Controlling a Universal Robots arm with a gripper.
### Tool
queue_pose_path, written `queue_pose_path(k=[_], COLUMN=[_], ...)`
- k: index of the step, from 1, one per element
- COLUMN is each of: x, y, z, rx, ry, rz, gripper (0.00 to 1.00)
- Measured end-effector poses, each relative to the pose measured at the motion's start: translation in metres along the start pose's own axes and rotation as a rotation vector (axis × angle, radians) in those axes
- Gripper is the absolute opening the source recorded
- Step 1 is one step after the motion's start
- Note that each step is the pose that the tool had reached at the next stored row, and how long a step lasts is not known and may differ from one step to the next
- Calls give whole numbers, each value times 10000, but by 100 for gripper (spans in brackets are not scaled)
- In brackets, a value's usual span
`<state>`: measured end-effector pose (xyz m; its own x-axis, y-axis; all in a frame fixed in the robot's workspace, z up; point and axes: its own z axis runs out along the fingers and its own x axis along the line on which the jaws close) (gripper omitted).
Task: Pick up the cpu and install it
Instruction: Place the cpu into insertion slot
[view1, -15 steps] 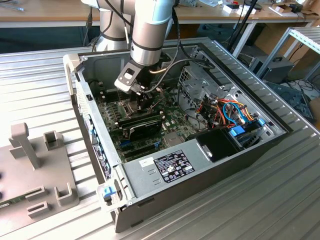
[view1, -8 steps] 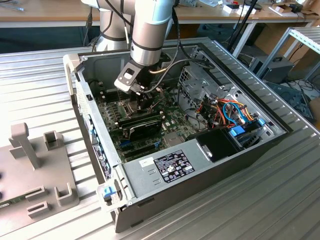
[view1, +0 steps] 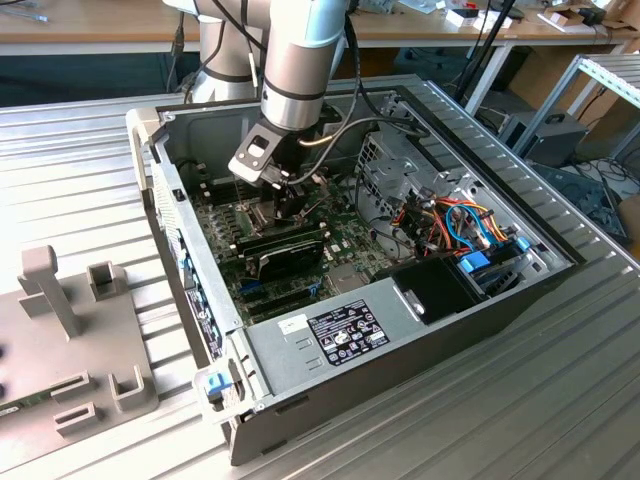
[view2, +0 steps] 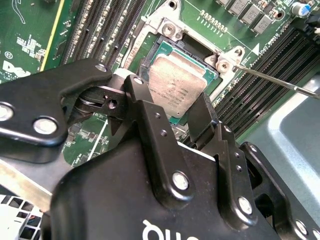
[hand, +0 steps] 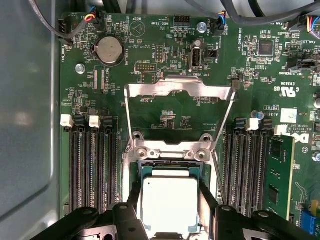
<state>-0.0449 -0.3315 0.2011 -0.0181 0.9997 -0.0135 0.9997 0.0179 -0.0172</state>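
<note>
The cpu (hand: 169, 202), a small square chip with a dull silvery top, sits between the two black fingers of my gripper (hand: 170, 212), which is shut on it. It lies directly over the dark socket (hand: 167, 165) on the green motherboard (hand: 165, 115), slightly tilted in the second wrist view, cpu (view2: 175, 87) and gripper (view2: 172, 100). The socket's hinged metal frame (hand: 180, 87) stands folded open. In the exterior view my gripper (view1: 290, 200) reaches down into the open computer case (view1: 400, 340) and hides the chip.
Memory slots (hand: 95, 170) flank the socket, with one green stick (hand: 279, 175) seated. A thin metal lever (view2: 280, 82) sticks out beside the socket. A black card (view1: 285, 250), a drive cage (view1: 395, 170) and cables (view1: 460, 225) crowd the case. A grey fixture (view1: 60, 330) stands outside it.
</note>
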Motion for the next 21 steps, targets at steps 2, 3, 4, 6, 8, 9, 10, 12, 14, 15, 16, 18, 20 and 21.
queue_pose_path(k=[2,3,4,6,8,9,10,12,14,15,16,18,20,21], x=[0,0,0,0,0,0,0,0,0,0,0,0,0,0], y=[0,0,0,0,2,2,2,2,2,2,2,2,3,3], z=[0,-1,-1,-1,-1,0,1,6,7,8,9,10,13,14], rx=[0,2,3,4,4,5,5,4,5,5,4,4,3,4], ry=[0,1,1,2,2,1,0,3,1,1,2,2,4,2], rz=[49,113,164,215,226,226,226,226,226,226,226,226,226,226], gripper=[55,55,55,55,55,55,55,55,55,55,55,55,55,55])
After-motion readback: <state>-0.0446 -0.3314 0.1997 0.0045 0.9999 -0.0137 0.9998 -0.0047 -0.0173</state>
